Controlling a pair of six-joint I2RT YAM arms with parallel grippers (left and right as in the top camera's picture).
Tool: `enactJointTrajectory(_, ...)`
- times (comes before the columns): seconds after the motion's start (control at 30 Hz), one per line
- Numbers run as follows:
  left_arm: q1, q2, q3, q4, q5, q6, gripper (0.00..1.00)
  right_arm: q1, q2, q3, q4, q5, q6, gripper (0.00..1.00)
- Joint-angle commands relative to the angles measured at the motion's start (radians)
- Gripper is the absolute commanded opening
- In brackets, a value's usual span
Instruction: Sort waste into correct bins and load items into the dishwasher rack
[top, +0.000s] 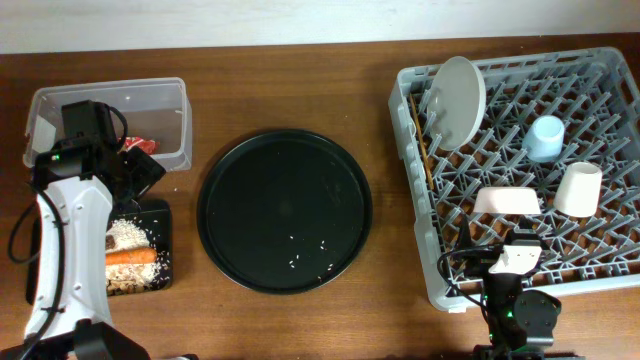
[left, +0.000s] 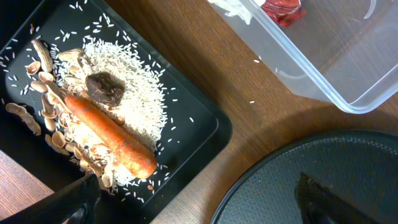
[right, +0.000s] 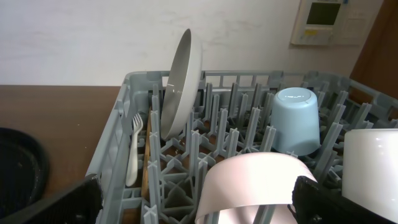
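Where the table lies nearest on the left, the left gripper (left: 199, 202) hangs with its fingers (left: 74, 202) wide apart and clamped on nothing, over bare wood between three containers. Just on the near side of it lies the black tray (left: 202, 132). It holds a bed of rice (left: 134, 93) with a carrot (left: 109, 134) lying across it, a dark lump (left: 104, 88) on top and pale brown peanut shells heaped along one side. Loose grains dot the tray floor, and a few lie on the wood. To the right sits the round tray (top: 285, 180), bearing only a few grains toward its near edge. Farther back on the left stands the tub (left: 336, 68), with the wrapper (left: 283, 11) and the tissue (left: 233, 7) side by side at its near side. On the right, the right gripper (right: 196, 202) sits at the near edge of the rack (top: 520, 62), its fingers also apart and gripping nothing. Just beyond it the bowl (right: 249, 183) rests among the pegs, with the cream cup (top: 578, 188) to its right. Farther on, the blue cup (right: 296, 121) stands upside down. The fork (right: 132, 149) and chopsticks (top: 420, 140) lie along the rack's left wall. In the far left corner the plate (right: 180, 84) stands on edge between pegs, slightly tilted.
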Motion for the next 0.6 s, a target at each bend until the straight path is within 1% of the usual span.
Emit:
enactJointTrajectory(0.0,0.004,0.002,0.006,-0.001,-0.004,-0.01,0.99,-0.008,-0.01,-0.006,-0.005,0.019,-0.006,0.99)
enactJointTrajectory(0.33,0.004,-0.005,0.006,-0.001,-0.004,-0.01,0.99,-0.008,-0.01,-0.006,-0.005,0.019,-0.006,0.99)
enactJointTrajectory(0.43,0.004,-0.03,0.006,-0.036,-0.039,-0.009,0.99,-0.008,-0.01,-0.006,-0.005,0.019,-0.006,0.99)
enactJointTrajectory(0.5,0.004,-0.056,0.005,-0.087,-0.037,-0.01,0.99,-0.008,-0.01,-0.006,-0.005,0.019,-0.006,0.99)
enactJointTrajectory(0.57,0.004,-0.095,-0.013,-0.087,-0.01,-0.01,0.99,-0.008,-0.01,-0.006,-0.005,0.019,-0.006,0.99)
